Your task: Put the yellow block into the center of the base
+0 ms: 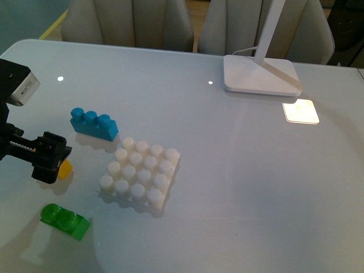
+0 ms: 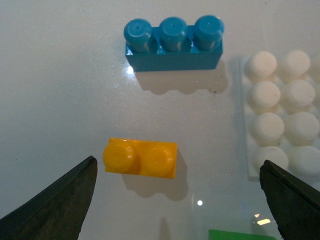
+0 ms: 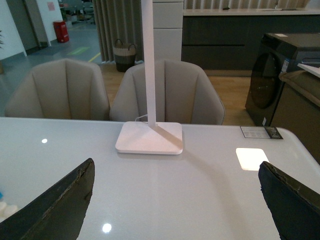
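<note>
evidently the left gripper (image 1: 52, 158) stood wide open, low over the table (image 1: 239, 170), and held nothing. the yellow block (image 2: 140, 158) lay flat on the table, studs up, between the spread fingers (image 2: 60, 200) and touched by neither. it sat near the base (image 1: 139, 170), on the base's left side and clear of it. every stud of the base was bare. a blue brick (image 1: 94, 123) lay farther back and a green brick (image 1: 64, 220) nearer the robot, both apart from the block. the right gripper (image 3: 175, 200) was also wide open and empty, facing a white lamp foot (image 1: 261, 75).
</note>
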Tool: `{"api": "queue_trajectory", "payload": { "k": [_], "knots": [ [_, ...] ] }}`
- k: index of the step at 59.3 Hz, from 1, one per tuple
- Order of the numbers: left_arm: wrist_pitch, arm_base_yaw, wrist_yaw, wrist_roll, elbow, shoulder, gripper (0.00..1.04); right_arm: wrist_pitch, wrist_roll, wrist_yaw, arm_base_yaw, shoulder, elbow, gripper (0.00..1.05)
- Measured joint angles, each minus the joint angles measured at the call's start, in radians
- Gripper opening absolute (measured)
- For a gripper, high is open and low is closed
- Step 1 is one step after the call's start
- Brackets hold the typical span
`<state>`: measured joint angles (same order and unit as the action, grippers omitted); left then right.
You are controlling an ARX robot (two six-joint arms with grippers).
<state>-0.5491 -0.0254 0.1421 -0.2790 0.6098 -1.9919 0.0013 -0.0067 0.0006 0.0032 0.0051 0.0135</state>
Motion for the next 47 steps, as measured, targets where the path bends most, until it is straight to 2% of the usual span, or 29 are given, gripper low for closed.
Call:
{"api": "queue_trajectory", "payload": {
  "k": [13, 47],
  "knots": [
    [-0.021, 0.027, 0.010, -0.068, 0.039, -0.104, 0.97, 0.000, 0.000, 0.000, 0.000, 0.000, 0.000, 0.96],
    [0.021, 0.066, 0.000, -0.068, 0.143, -0.204, 0.97, 0.000, 0.000, 0.000, 0.000, 0.000, 0.000, 0.96]
  ]
}}
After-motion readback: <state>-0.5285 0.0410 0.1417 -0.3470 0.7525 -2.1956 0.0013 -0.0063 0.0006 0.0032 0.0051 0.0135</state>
